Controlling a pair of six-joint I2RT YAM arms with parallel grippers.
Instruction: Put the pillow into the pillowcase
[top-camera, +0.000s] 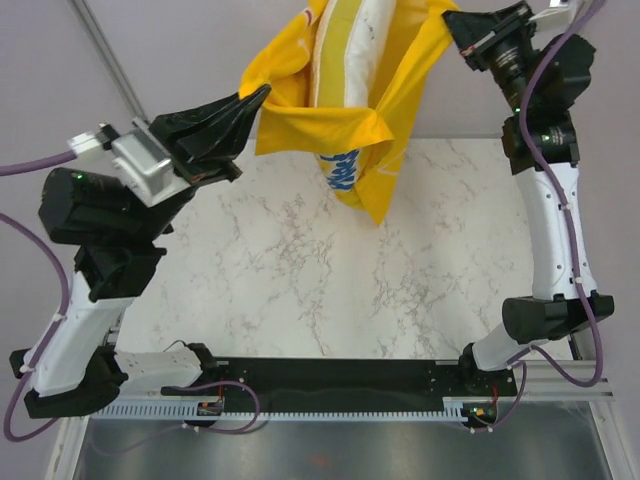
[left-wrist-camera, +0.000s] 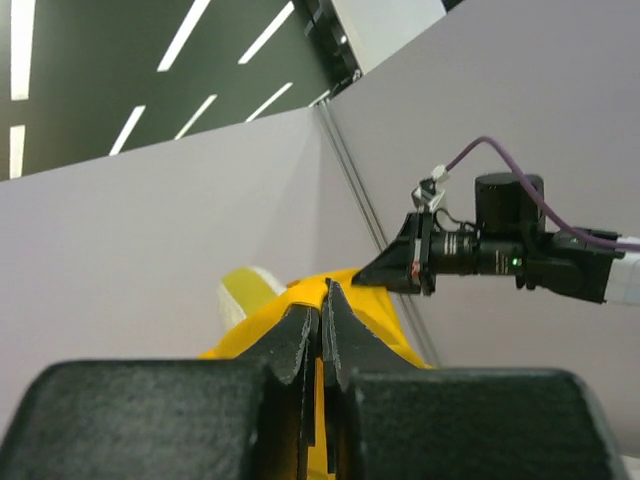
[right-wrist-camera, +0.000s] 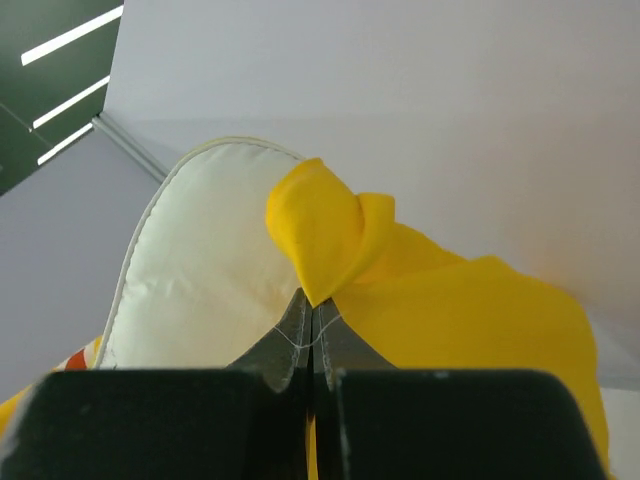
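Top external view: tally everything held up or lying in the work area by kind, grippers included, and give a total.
pillow: 1
pillowcase: 1
grippers: 2, the left gripper and the right gripper, each shut on the pillowcase
table: 1
Total: 5

Hanging pillowcase (top-camera: 300, 130) and pillow (top-camera: 355, 40) block 12 o'clock above the desk (top-camera: 300, 280); left arm (top-camera: 90, 300) and right arm (top-camera: 555, 230) flank 9 and 3 o'clock; centre to 6 o'clock lies open.
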